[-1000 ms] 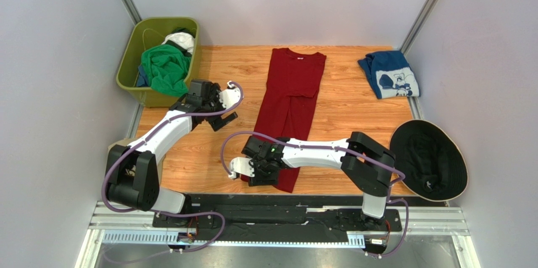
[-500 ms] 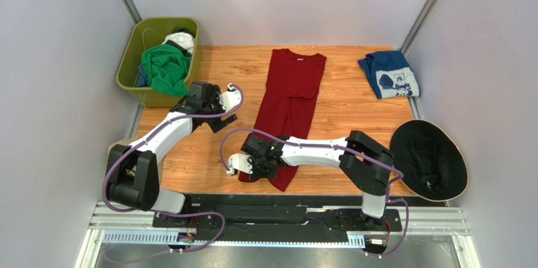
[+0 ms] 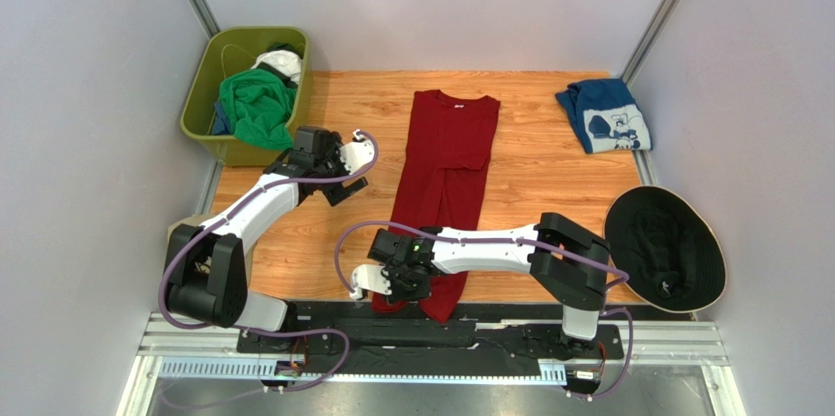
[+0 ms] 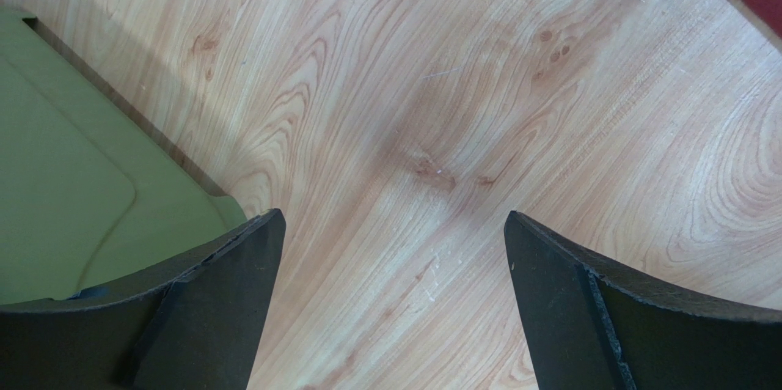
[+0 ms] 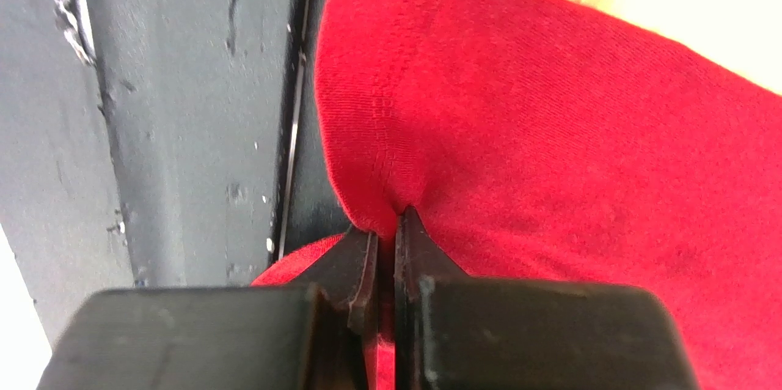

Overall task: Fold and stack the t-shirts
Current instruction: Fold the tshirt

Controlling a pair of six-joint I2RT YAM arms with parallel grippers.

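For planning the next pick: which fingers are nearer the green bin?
Left. The left fingers, open, hover beside the green bin's corner; the right fingers, at the table's near edge, pinch the red t-shirt.

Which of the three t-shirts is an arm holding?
The dark red one: the right jaws pinch its near hem. The green one lies in the bin, the navy one folded, far right.

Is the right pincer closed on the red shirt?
Shut: the right pincer pinches the red t-shirt at its edge, fingers pressed together.
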